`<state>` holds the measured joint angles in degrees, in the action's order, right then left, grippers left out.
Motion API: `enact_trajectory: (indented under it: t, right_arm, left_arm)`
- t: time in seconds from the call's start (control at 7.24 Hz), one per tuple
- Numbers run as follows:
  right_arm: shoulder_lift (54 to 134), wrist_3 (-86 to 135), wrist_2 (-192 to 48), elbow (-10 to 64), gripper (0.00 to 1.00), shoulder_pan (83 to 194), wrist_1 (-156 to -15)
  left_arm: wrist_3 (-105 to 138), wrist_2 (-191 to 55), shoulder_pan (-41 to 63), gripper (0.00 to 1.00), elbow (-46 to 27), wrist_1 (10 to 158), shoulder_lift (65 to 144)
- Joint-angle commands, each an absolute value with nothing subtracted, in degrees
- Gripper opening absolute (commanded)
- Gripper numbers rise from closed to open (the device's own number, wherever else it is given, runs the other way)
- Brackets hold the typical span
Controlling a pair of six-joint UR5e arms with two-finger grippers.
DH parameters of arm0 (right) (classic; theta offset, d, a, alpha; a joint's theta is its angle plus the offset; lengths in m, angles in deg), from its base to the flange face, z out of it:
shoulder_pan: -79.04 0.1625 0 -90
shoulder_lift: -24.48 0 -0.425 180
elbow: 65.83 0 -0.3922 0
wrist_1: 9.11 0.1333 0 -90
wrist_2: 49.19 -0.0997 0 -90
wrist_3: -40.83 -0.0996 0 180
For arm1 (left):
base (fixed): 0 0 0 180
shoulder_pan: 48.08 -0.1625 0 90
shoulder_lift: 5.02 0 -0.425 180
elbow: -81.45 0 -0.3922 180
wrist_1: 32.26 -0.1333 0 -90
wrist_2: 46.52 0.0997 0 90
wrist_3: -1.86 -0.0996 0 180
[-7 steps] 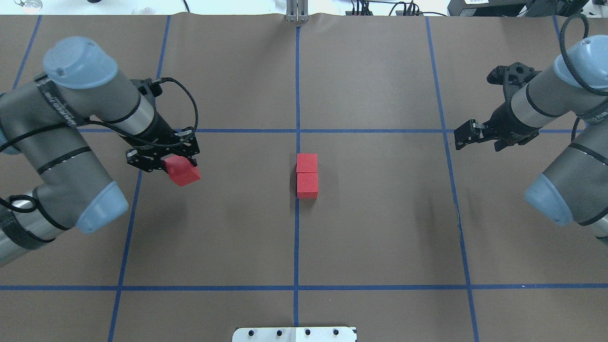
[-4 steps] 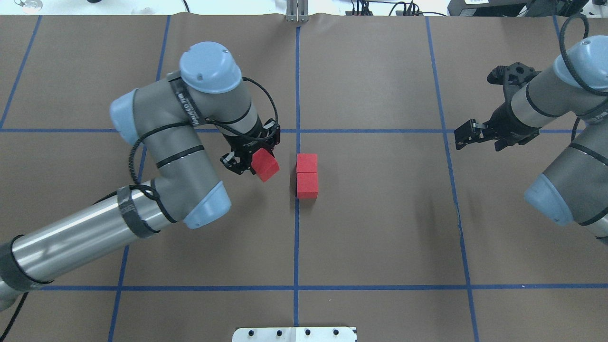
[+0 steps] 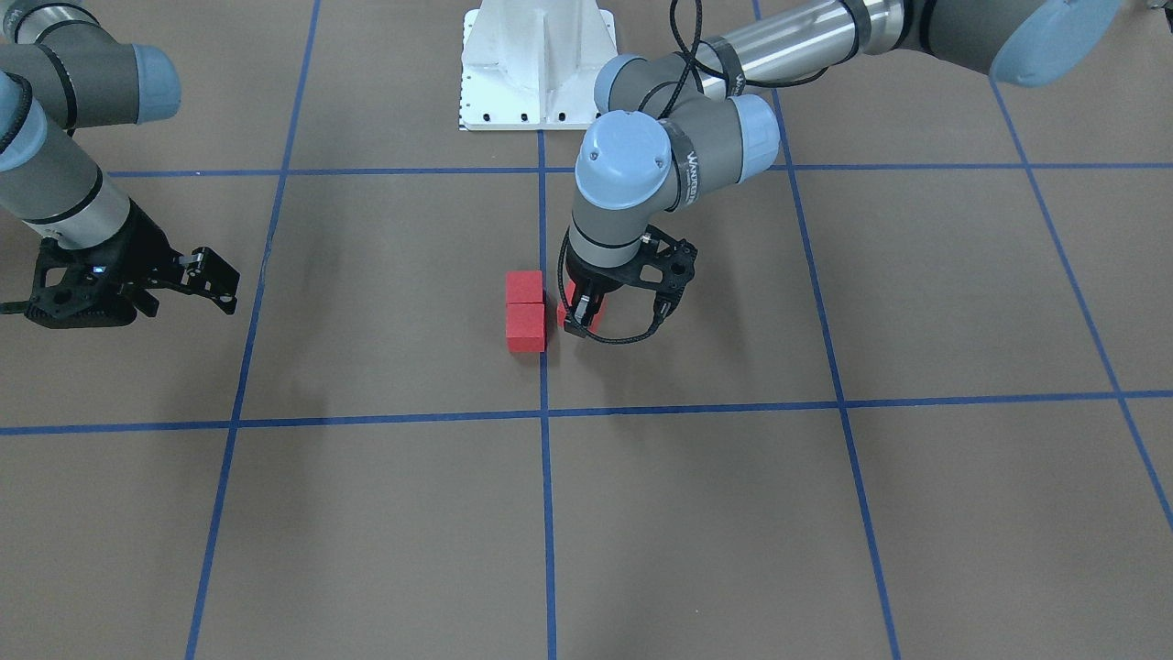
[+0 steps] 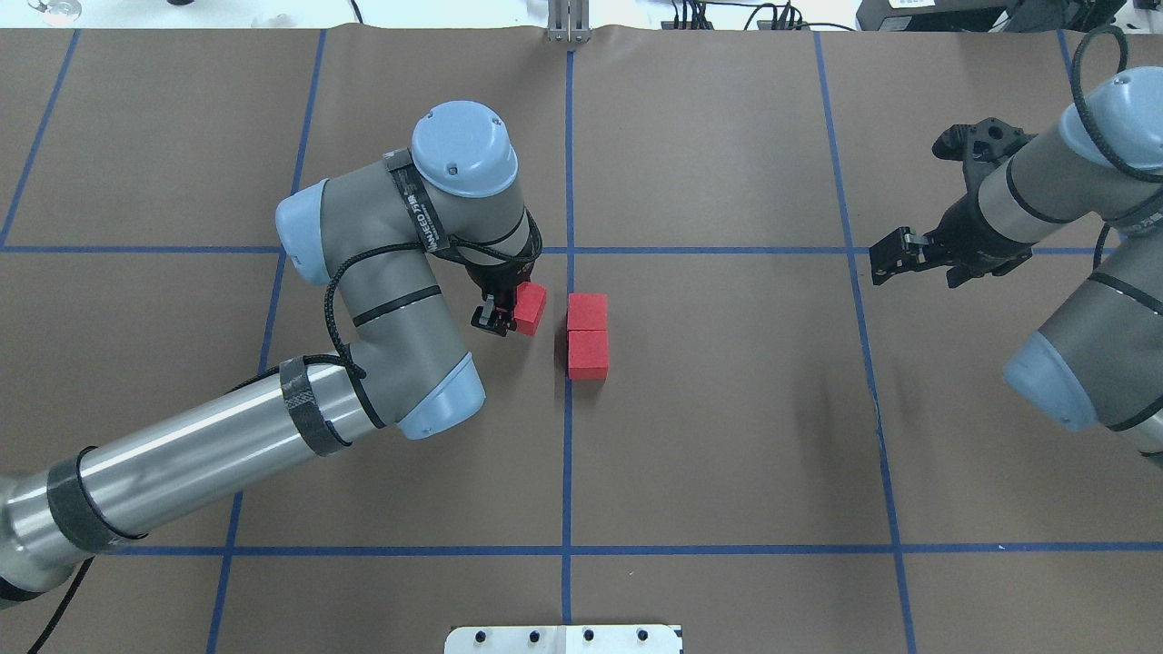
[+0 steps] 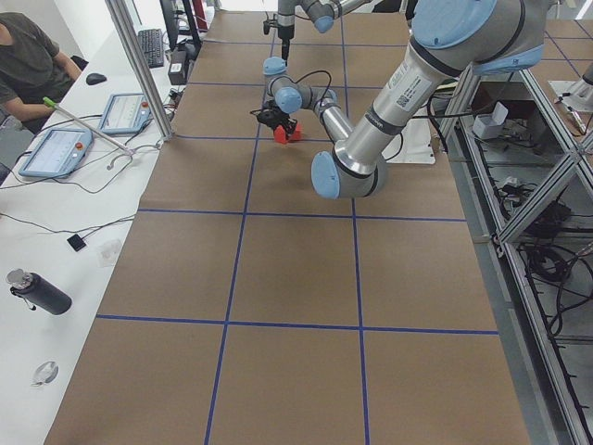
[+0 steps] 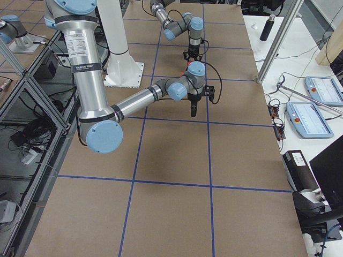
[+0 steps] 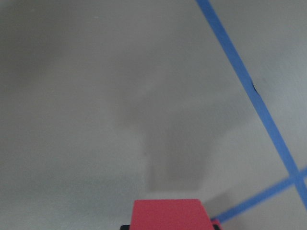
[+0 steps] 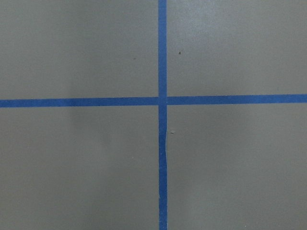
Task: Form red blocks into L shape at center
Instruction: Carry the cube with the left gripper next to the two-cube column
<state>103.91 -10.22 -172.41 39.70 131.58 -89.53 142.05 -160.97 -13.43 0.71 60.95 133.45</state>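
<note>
Two red blocks (image 4: 587, 312) (image 4: 588, 354) lie touching in a short row at the center (image 4: 636, 400), just right of the blue tape line (image 4: 567, 436). They also show in the front view (image 3: 525, 286) (image 3: 526, 327). My left gripper (image 4: 511, 313) is shut on the third red block (image 4: 529, 305) and holds it low, just left of the far block with a small gap. The held block fills the bottom edge of the left wrist view (image 7: 168, 214). My right gripper (image 4: 883, 261) is open and empty at the far right.
The white robot base plate (image 4: 563, 639) sits at the near table edge. A metal post (image 4: 568, 23) stands at the far edge. The operators' white bench with tablets (image 5: 65, 148) and a bottle (image 5: 37, 292) runs alongside.
My left arm has swung right from the left grid column, carrying the red block to just beside the two blocks at the center. The right arm has not moved.
</note>
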Motion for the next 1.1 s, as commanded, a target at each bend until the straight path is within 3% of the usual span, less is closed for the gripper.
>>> enact_trajectory:
  t: [0.0, 0.97]
  right_arm:
    - [103.84, -10.23, -172.41, 39.64, 1.00, 131.51, -89.53]
    - [103.93, -10.32, -172.41, 39.55, 1.00, 131.51, -89.53]
  left_arm:
    - [150.63, -159.11, -14.32, 0.00, 1.29, 60.38, 133.31]
    - [155.14, -159.46, -15.56, 0.00, 2.53, 64.50, 133.93]
